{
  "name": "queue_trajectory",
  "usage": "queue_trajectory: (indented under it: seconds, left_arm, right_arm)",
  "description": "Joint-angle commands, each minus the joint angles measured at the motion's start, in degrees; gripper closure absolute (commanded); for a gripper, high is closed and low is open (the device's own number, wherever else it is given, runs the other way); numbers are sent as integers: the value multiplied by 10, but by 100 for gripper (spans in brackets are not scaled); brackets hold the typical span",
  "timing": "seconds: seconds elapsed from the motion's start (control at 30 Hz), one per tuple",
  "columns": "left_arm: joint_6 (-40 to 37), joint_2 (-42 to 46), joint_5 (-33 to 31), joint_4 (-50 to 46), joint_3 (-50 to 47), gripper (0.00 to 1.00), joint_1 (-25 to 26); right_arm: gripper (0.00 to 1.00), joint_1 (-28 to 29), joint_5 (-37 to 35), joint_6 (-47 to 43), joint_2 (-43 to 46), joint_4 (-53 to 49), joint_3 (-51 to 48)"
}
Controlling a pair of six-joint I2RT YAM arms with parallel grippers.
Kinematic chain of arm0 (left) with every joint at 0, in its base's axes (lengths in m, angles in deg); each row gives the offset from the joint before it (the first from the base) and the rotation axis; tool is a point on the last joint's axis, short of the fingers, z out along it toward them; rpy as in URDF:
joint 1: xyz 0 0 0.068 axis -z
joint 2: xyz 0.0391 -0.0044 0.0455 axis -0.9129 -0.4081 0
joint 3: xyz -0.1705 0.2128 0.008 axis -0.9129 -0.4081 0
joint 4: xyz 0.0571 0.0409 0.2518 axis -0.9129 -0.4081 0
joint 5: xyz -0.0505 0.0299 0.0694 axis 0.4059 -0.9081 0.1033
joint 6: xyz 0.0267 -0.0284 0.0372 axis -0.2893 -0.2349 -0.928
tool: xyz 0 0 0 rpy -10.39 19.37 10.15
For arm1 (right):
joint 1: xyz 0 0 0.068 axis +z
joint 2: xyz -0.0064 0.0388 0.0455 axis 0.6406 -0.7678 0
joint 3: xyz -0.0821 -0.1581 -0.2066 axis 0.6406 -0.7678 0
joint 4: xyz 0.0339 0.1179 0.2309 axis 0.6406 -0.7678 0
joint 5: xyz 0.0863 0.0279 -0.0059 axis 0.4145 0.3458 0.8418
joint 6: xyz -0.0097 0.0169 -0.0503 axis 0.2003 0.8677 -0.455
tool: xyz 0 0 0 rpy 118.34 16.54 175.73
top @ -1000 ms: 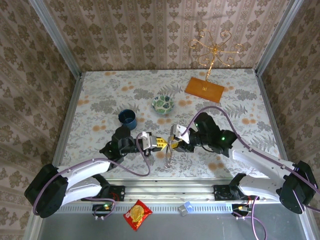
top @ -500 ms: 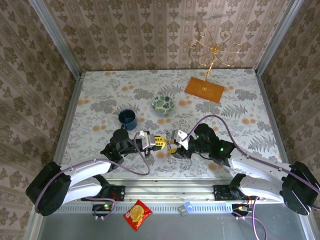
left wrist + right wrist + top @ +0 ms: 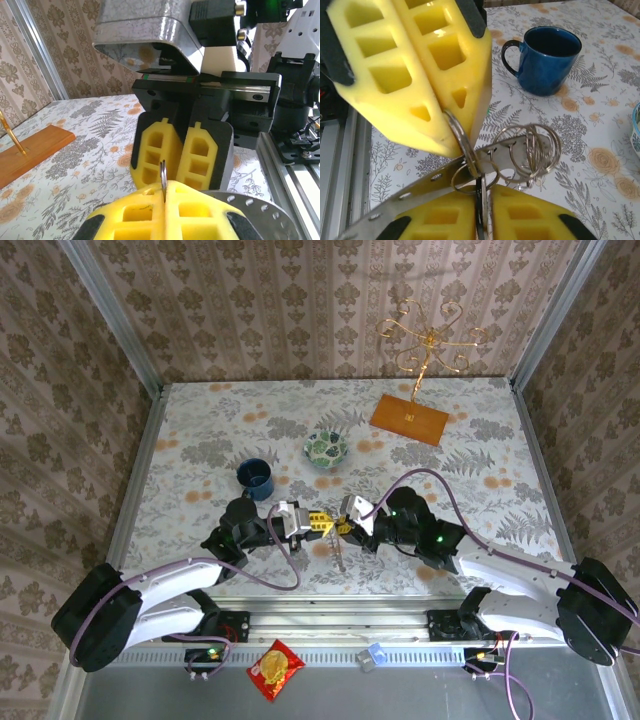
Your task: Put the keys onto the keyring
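Note:
Over the table's near middle, my left gripper (image 3: 318,523) (image 3: 165,192) is shut on the keyring (image 3: 162,177) (image 3: 462,140), a grey metal ring seen edge-on and standing upright between the yellow pads (image 3: 420,75). My right gripper (image 3: 347,527) (image 3: 482,200) faces it tip to tip and is shut on a thin black-edged key (image 3: 481,215) that touches the ring's lower edge. A flat holed metal strip (image 3: 425,185) with several wire rings (image 3: 540,147) hangs at the same spot. I cannot make out a green-headed key.
A blue mug (image 3: 256,478) (image 3: 547,60) stands just behind the left gripper, with a green-patterned bowl (image 3: 326,448) farther back. An orange wooden base with a gold wire stand (image 3: 409,419) (image 3: 35,150) sits at the back right. A red snack packet (image 3: 275,668) lies below the arms' rail.
My right gripper's jaws have closed on the key at the ring, and the right arm has shifted slightly left toward the left gripper. The left gripper has held still.

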Motion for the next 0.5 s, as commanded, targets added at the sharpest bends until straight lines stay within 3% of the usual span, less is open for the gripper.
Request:
queue_trajectory:
  seconds: [0.0,0.13,0.47]
  left_arm:
    - [-9,14,-10,-5,5,100,-2]
    - [-29,27,-14,-52,11,100,-2]
    - [-65,45,-19,-129,22,100,-1]
  right_arm:
    - [92,4,-22,-12,26,-30,8]
    - [100,4,-45,-31,46,-82,28]
    - [100,4,-71,-73,75,-169,89]
